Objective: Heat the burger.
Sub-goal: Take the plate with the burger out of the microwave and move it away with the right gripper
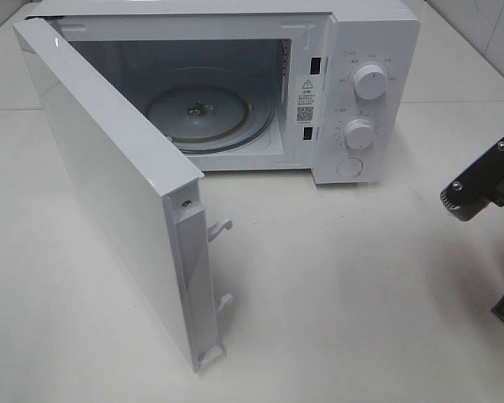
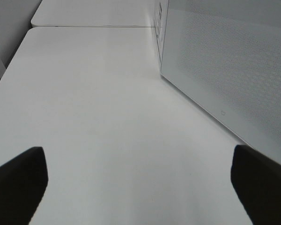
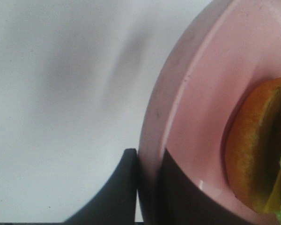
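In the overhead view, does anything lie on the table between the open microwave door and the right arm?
Nothing shows there. In the exterior high view, the table is bare between the microwave door and the right arm at the edge.

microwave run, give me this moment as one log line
microwave: door open, turntable bare | right gripper: jaws shut on pink plate rim, burger on plate | left gripper: jaws open, empty
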{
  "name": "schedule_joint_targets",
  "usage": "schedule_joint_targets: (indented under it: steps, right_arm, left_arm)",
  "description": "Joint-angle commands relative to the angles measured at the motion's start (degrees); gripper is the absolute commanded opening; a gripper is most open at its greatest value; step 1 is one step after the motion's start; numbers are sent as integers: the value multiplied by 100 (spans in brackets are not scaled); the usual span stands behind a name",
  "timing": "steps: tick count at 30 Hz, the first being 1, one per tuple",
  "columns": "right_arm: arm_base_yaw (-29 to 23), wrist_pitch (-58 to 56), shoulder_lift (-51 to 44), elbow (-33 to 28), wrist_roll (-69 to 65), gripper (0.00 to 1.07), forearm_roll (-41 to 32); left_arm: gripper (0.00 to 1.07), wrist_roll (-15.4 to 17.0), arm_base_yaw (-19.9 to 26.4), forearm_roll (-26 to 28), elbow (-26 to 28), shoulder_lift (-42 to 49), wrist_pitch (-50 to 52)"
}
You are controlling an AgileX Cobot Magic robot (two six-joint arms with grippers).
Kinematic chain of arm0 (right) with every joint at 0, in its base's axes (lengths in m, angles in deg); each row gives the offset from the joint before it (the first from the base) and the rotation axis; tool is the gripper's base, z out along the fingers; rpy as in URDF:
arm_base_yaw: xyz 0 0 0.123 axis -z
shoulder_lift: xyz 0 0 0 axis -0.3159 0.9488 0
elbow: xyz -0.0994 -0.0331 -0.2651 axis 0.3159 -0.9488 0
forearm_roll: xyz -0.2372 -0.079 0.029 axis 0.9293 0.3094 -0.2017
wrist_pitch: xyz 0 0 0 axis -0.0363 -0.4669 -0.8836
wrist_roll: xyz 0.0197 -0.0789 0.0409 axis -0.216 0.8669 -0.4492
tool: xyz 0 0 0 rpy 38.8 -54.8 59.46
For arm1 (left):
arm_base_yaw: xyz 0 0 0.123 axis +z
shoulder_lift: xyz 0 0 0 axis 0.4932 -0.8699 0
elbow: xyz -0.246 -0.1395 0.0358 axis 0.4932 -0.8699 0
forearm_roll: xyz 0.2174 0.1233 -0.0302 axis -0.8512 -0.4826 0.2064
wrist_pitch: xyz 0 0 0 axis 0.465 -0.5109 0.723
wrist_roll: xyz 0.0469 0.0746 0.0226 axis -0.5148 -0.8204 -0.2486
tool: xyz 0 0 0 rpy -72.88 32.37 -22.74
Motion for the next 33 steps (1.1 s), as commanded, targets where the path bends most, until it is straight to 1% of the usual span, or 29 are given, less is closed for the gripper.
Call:
schedule_joint_targets:
  steps: [1,2,4,7,19,20,21,22,24,25,28,30,31,33]
  right_arm:
    - [-6,-235,189,46,-596,0,418]
    - [-6,-235,189,46,-596,0,418]
    - [-6,-229,407,46,-1186,0,550]
    - [-6,-223,521,46,-1495,0,630]
    - [34,-46,739,46,-1885,0,779]
    - [172,86,739,46,-1919,0,785]
    - [172,86,739,46,-1919,0,785]
    - [332,195,739,46,-2000,0,785]
    - [418,229,739,46,-2017,0,802]
    - [579,309,739,46,-2017,0,814]
    - [722,384,768,46,-2011,0,825]
    - [900,384,963,46,-1994,0,900]
    - [900,384,963,46,-1994,0,900]
    - [951,395,1283,46,-1994,0,1037]
  left_arm:
    - [100,17,6,46,-23,132,40]
    - [100,17,6,46,-23,132,40]
    - [100,17,6,46,-23,132,40]
    - [100,17,6,46,-23,132,40]
    - [100,17,6,46,-23,132,40]
    - [100,17,6,46,-23,132,40]
    - [100,17,6,46,-23,132,40]
    - [100,17,6,46,-23,132,40]
    - [100,17,6,46,-23,132,40]
    - [100,17,6,46,-23,132,40]
    - [100,17,6,46,-23,132,40]
    - [100,17,6,46,-23,132,40]
    - [100,17,6,46,-23,132,40]
    - [100,17,6,46,-23,132,40]
